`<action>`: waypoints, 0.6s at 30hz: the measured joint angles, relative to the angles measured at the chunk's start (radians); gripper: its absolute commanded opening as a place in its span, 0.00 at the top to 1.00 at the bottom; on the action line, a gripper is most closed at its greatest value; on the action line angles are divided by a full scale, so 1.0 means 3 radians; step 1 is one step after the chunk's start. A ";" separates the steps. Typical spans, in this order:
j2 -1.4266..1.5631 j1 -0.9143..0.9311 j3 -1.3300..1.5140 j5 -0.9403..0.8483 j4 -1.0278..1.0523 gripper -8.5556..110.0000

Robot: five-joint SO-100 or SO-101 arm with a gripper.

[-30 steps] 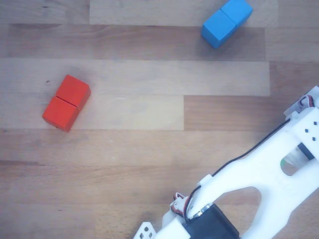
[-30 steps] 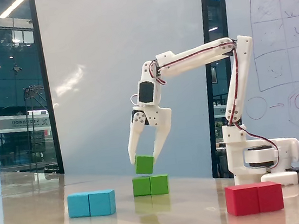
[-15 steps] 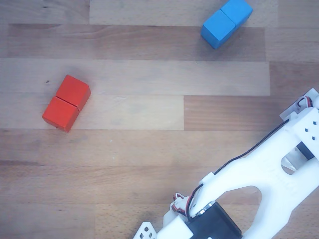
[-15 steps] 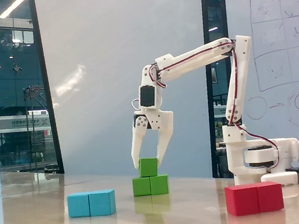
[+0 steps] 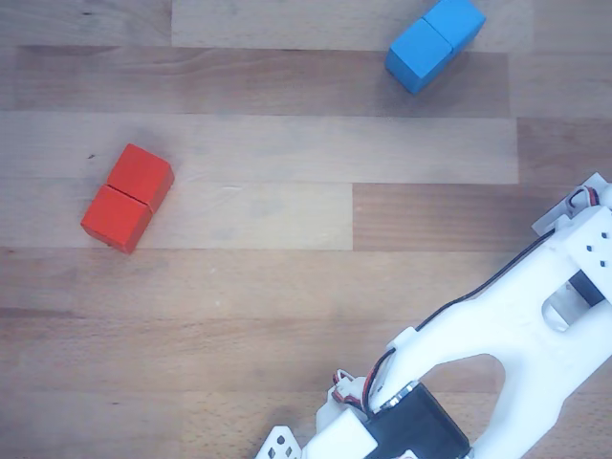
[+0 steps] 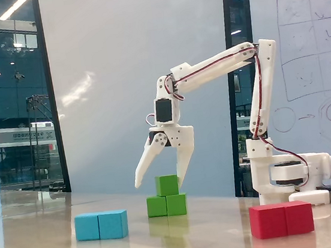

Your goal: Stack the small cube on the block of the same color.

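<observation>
In the fixed view the small green cube [image 6: 167, 185] sits on top of the green two-part block [image 6: 166, 205], roughly centred over its seam. My white gripper [image 6: 159, 180] hangs over them, wide open, one finger on each side of the cube, not touching it. In the other view, which looks down on the table, only the white arm [image 5: 497, 344] shows at the lower right; both green pieces and the fingertips are out of that view.
A blue two-part block [image 6: 101, 225] lies left of the green stack, also seen at the top right of the other view [image 5: 435, 43]. A red two-part block [image 6: 281, 218] lies in front of the arm's base [image 6: 287, 178], also seen at the left of the other view [image 5: 127, 197].
</observation>
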 measured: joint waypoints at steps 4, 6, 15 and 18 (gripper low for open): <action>0.0000 0.0000 0.0000 -0.0015 0.0000 0.63; 0.0000 -0.0056 0.0000 -0.0015 0.0000 0.63; 0.0000 -0.0583 -0.0061 -0.0015 0.0000 0.63; 0.0000 -0.0782 -0.0097 -0.0015 0.0000 0.63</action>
